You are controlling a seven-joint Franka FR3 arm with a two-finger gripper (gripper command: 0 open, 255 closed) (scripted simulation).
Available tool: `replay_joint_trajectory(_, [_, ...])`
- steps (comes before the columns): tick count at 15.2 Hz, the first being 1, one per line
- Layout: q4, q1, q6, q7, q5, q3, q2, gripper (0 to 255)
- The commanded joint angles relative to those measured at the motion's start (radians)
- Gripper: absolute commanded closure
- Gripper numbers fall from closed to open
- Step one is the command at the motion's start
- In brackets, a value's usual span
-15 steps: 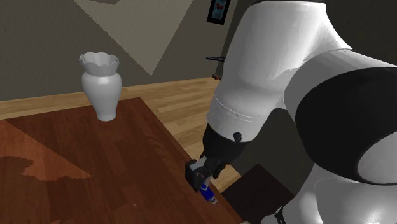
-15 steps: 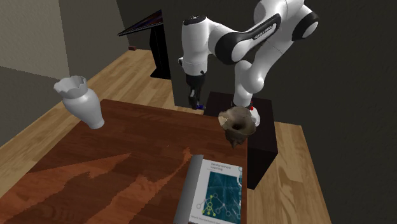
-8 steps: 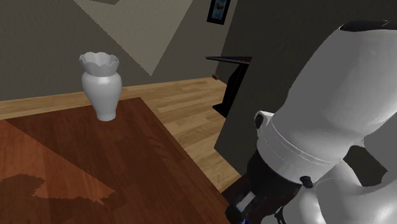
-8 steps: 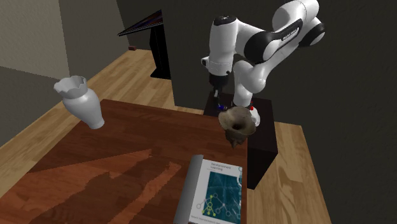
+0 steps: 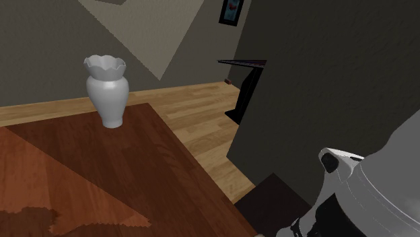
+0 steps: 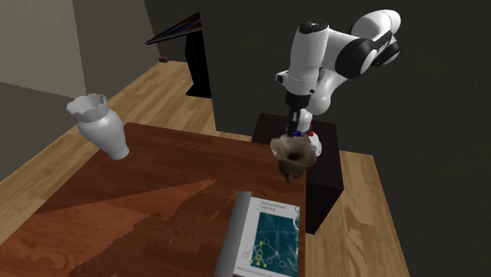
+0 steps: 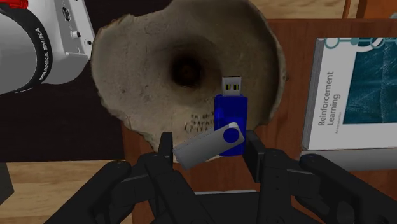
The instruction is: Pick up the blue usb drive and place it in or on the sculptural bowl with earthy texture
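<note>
Presently one table [image 5: 101, 175] carries one white vase [image 5: 106, 91], one book [image 6: 267, 236] and one brown, rough-textured bowl [image 7: 146, 70]. One white arm [image 6: 315, 63] folds at the elbow, wrist pointing straight down. Its gripper [image 7: 210, 145] clasps the single blue usb drive [image 7: 229, 114] between nearly closed fingers, directly above the bowl's hollow.

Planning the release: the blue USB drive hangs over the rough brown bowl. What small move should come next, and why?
Probably open the gripper: it clasps the blue USB drive directly above the hollow of the rough brown bowl, so the drive should drop inside.
</note>
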Motion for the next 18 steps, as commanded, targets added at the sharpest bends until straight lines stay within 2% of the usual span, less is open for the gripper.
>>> replay_joint_trajectory(1, [-0.026,0.010,0.015,0.004,0.014,0.012,-0.011,255])
replay_joint_trajectory(12, [-0.165,0.039,0.150,-0.005,0.088,0.088,-0.014,255])
replay_joint_trajectory(18, [-0.165,0.039,0.150,-0.005,0.088,0.088,-0.014,255])
